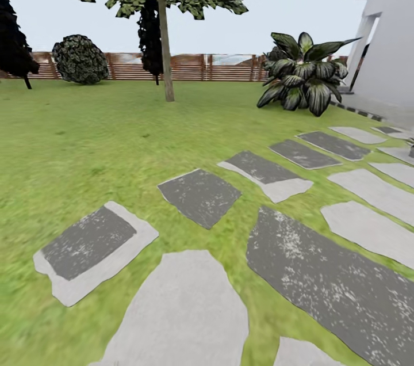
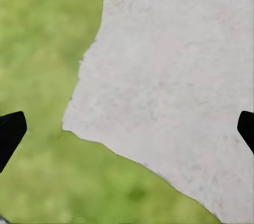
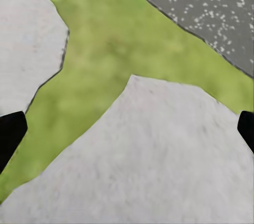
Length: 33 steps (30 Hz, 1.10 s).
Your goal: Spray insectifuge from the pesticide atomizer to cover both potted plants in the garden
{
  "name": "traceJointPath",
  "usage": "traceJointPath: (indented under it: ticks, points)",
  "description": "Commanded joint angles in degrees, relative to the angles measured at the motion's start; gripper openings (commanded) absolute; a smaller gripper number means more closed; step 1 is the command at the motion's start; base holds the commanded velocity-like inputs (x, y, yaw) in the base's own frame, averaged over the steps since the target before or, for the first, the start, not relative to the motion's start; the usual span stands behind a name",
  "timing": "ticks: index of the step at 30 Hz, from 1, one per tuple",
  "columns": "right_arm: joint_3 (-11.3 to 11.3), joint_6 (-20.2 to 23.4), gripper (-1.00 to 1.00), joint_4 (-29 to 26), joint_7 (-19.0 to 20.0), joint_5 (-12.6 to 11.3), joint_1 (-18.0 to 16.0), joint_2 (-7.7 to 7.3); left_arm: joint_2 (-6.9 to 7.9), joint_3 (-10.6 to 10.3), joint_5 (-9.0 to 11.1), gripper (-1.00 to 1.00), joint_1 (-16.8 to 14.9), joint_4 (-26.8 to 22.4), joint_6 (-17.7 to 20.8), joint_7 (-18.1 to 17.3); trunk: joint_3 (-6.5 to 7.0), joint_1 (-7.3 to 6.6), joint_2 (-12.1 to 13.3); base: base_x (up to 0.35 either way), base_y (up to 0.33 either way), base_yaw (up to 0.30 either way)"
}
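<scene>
Two end effectors [image 2: 127, 129] [image 3: 127, 129] spread wide over stepping stones [image 1: 201, 196].

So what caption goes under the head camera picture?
Stepping stones cross the lawn toward the white house at the right.

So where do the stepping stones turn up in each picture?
Head view: stepping stones cross the lawn, foreground to right.
Left wrist view: one pale stone, grass beside it.
Right wrist view: two pale stones and a dark speckled stone, grass between.
Shared landmark: the lawn's green grass.
</scene>
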Motion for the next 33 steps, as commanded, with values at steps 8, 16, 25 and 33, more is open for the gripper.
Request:
traceJointPath:
  ticks: [8,16,25,33]
  points:
    - [-0.10,-0.18,1.00,0.02,0.03,0.05,-0.01,0.02,-0.01,0.10,0.17,1.00,-0.05,0.07,-0.18,-0.05,-0.05,0.03,-0.02,0.339,0.000,0.278]
    - [-0.11,-0.18,1.00,0.02,0.03,0.05,-0.01,0.02,0.13,0.11,0.17,1.00,0.02,0.07,-0.26,0.04,-0.05,0.03,-0.02,0.340,0.000,0.278]
    - [-0.12,-0.18,1.00,0.02,0.03,0.05,-0.01,0.02,0.16,0.10,0.17,1.00,0.04,0.07,-0.27,0.04,-0.05,0.03,-0.02,0.339,0.000,0.278]
    - [-0.12,-0.18,1.00,0.02,0.03,0.05,-0.01,0.02,0.16,0.10,0.17,1.00,0.04,0.07,-0.27,0.07,-0.05,0.03,-0.02,0.265,0.000,0.278]
